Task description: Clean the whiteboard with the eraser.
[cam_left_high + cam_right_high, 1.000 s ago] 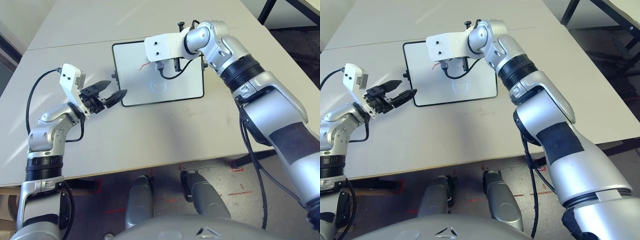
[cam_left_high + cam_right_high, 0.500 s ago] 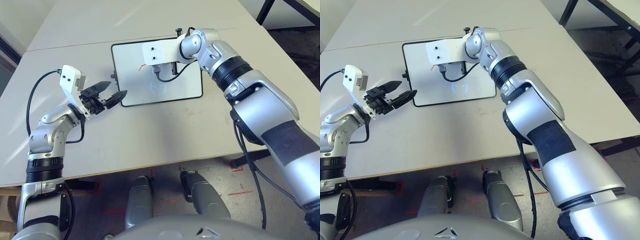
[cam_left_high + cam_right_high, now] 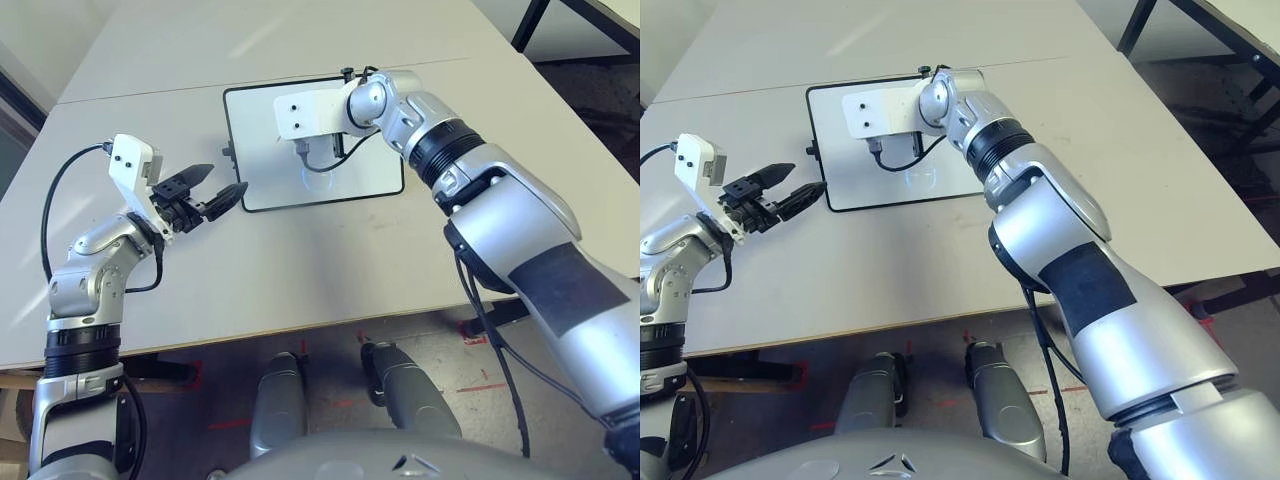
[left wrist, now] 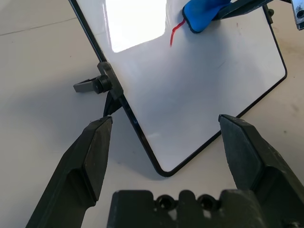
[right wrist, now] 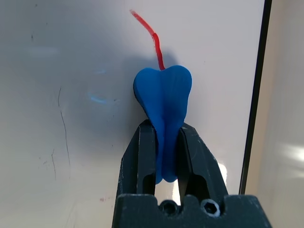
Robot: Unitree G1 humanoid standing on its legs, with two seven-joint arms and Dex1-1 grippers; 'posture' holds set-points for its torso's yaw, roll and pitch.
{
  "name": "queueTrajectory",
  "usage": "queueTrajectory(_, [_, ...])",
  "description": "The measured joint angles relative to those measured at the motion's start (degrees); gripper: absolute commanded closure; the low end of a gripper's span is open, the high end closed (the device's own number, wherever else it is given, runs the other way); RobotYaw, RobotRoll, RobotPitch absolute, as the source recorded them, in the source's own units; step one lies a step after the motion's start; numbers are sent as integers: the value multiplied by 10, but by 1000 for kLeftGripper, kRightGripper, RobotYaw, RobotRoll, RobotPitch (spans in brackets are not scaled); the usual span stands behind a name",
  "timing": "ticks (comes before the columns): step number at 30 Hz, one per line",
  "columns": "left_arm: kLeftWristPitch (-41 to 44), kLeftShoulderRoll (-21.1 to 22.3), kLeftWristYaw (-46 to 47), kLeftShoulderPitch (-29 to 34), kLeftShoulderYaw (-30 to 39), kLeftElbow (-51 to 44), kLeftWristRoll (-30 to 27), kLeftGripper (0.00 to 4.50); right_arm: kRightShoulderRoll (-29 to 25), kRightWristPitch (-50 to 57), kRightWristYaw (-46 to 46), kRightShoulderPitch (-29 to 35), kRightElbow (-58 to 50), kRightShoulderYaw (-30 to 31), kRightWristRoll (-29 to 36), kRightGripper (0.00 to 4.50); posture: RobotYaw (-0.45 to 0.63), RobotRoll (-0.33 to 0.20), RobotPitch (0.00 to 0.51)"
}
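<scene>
Desk [image 3: 300, 270], pale and flat-topped, carries the rectangular whiteboard with its thin black frame [image 3: 370, 197]. The left wrist view shows a black clamp-like knob [image 4: 102, 83] on the board's side edge. The right tool [image 5: 166, 137] is closed on the waist of the bright-blue, bone-shaped eraser [image 5: 164, 99], over the whiteboard; both wrist views reveal the eraser, hidden under the right wrist in the head views. The left tool [image 4: 166, 123], black-fingered, stands wide open, empty, near the board's corner. A red marker stroke [image 5: 156, 40] meets the eraser's end.
</scene>
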Motion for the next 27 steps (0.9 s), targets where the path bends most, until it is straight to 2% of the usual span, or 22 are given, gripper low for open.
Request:
queueTrajectory(22, [0,-8,12,4,1,-17,-1,0,43,22,-32,-8,8,1,-15,4074,75,0,138])
queueTrajectory(27, [0,-16,15,5,1,-17,-1,0,52,20,-49,-8,8,18,-27,4074,77,0,138])
